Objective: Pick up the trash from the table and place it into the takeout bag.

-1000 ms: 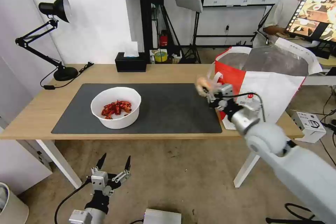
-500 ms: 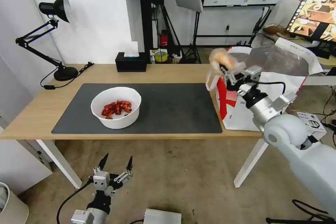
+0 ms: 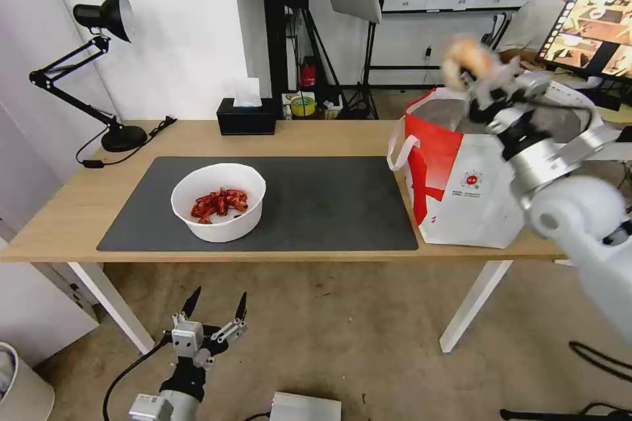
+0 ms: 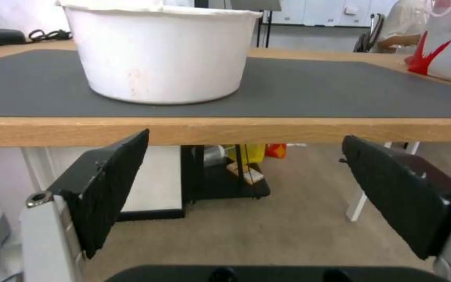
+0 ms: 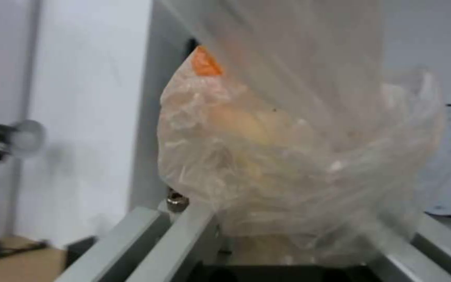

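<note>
Two arms are in view, described from the robot's left to its right. Left gripper [image 3: 216,307]: parked low, below the front edge of the table [image 3: 66,210], pointing up toward it, fingers [image 4: 108,184] spread wide apart and holding nothing. On the table, a black desk lamp [image 3: 105,20] stands at the left rear corner, and a black tissue box [image 3: 247,120] sits at the rear edge, beyond the dark grey mat [image 3: 329,204]. White round bowl [image 3: 218,202]: upright on the left half of the mat, containing red shells [image 3: 219,202] — in the left wrist view the bowl [image 4: 160,49] stands just beyond the table edge, directly ahead of the open fingers. Takeout bag [image 3: 487,174]: upright on the right end of the table, just beside the mat's right edge, mouth open, silver lining exposed, red panel toward the bowl, white handle hanging at its left side. Right gripper [image 3: 484,79]: raised above the rear of the bag's open mouth, fingers clamped on the small clear bag [image 3: 466,56] with its beige lump — the bag [image 5: 288,168] is clear of the table and bulges out above the gripper in the right wrist view.
</note>
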Robot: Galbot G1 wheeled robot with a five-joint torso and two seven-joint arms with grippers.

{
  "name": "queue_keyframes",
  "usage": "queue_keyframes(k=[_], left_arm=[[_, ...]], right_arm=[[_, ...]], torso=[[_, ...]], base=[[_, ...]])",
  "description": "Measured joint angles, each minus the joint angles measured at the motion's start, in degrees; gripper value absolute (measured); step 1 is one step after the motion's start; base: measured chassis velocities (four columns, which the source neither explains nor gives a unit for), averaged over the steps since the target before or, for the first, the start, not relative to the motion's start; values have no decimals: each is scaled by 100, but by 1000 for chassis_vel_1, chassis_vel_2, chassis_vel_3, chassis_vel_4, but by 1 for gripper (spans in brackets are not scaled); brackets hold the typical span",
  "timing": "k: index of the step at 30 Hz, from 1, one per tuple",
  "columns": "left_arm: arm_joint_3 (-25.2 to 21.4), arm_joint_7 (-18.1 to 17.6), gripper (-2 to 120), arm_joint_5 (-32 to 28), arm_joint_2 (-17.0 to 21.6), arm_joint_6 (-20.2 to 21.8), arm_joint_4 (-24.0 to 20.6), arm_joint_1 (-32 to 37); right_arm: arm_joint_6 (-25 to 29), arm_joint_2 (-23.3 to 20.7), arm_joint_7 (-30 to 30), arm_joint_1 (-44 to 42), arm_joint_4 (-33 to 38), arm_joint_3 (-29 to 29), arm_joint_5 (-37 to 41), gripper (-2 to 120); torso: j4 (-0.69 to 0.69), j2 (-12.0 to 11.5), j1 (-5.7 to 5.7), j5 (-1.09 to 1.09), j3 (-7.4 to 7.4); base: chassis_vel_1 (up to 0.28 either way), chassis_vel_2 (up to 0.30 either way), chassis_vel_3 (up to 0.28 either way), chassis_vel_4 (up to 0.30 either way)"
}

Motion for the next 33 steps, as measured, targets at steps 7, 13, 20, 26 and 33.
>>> queue_keyframes(k=[7,13,20,26,33], left_arm=[[54,148,100,-5,-5,-33,37,-36],[156,202,100,-12,9,-32,-21,-52],[266,268,100,4,5,1,-100,-36],[273,306,100,4,6,1,-100,-57],[262,313,100,-14,16,3,-100,-90]], right_arm=[[-857,-698,206,304,-376,63,31,3],[-1709,-961,390,404,-451,2,143,3],[-2651,-965,578,528,-575,-191,382,3],[-3412,-793,970,880,-602,-372,868,3],[-4088,-696,1575,1317,-697,-521,1720,3]], torso=[[-1,0,0,0,0],[0,0,0,-1,0],[-1,0,0,0,0],[1,0,0,-1,0],[0,0,0,-1,0]], base=[[0,0,0,0],[0,0,0,0],[0,0,0,0],[0,0,0,0],[0,0,0,0]])
